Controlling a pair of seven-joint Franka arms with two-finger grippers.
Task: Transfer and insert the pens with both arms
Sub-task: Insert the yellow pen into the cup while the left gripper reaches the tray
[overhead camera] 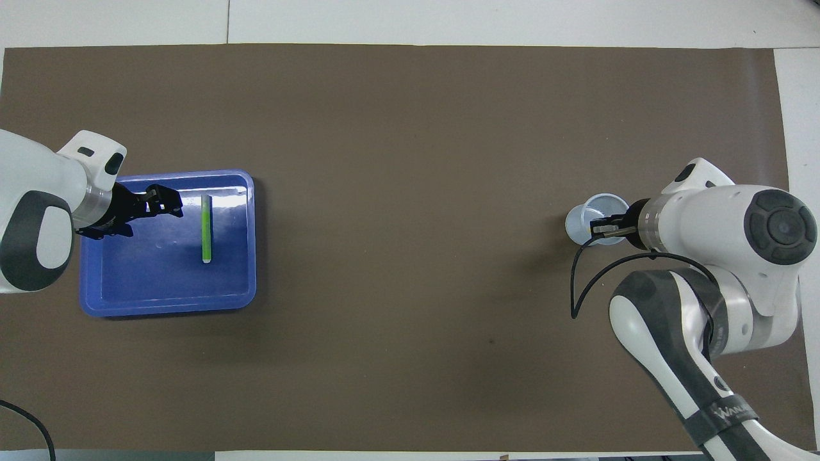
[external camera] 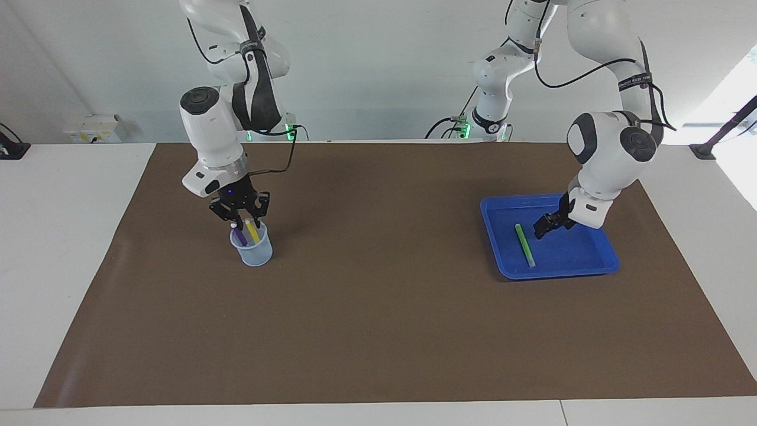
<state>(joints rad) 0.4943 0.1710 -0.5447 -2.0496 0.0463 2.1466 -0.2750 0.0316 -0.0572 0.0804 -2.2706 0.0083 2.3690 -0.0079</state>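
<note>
Overhead view: a blue tray (overhead camera: 168,301) sits on the brown mat (overhead camera: 410,320) toward the left arm's end of the counter (external camera: 59,266), and the one thing in it is the green pen (overhead camera: 206,228), lying flat on the tray floor. The left hand (overhead camera: 163,200) hangs low over the tray just beside that pen, not touching it; its fingers are wide apart.

From the facing view, the green pen (external camera: 524,245) lies just off the left hand's (external camera: 542,228) tips, with its whitish end pointing away from the robots.

Toward the right arm's end stands a clear plastic cup (external camera: 252,248). It holds the purple pen (external camera: 239,235) and the yellow pen (external camera: 252,231), both leaning upright with their tops above the rim. The right hand (external camera: 241,220) is directly over the cup, its fingers spread apart around the pen tops and clamped on neither. Seen from above, the right hand (overhead camera: 599,230) covers part of the cup's (overhead camera: 586,214) mouth.
</note>
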